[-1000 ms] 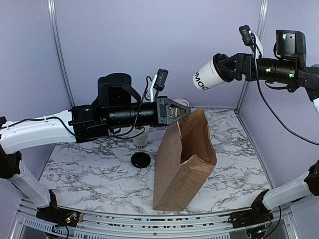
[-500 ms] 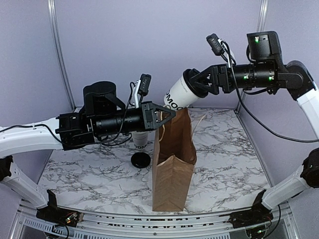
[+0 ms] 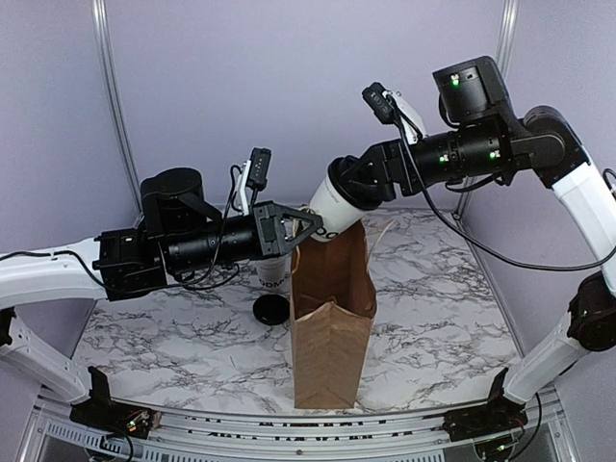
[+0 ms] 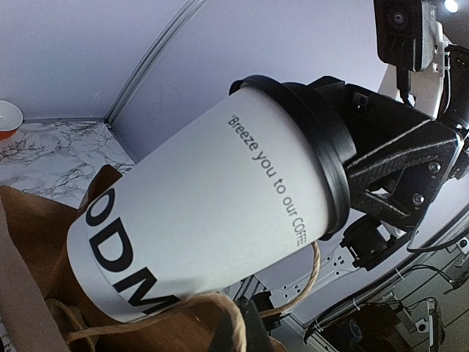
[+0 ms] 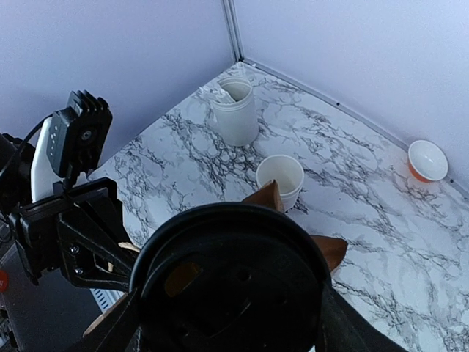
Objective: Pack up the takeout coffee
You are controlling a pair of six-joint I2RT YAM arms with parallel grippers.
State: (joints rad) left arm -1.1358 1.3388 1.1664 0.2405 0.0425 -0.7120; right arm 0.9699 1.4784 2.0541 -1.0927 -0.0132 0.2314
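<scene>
Brown paper bag point(image 3: 332, 327) stands upright on the worktop point(image 3: 173, 337), its top edge pinched at the left by the closed left claw point(image 3: 306, 228). The right claw point(image 3: 358, 183) grips the takeout coffee point(image 3: 330, 205) by its lidded end. The cup is tilted, base at the bag's mouth, not yet inside. The step in hand is loading the bag. Next, I judge, the cup needs righting and easing straight down before release, or it may tip.
</scene>
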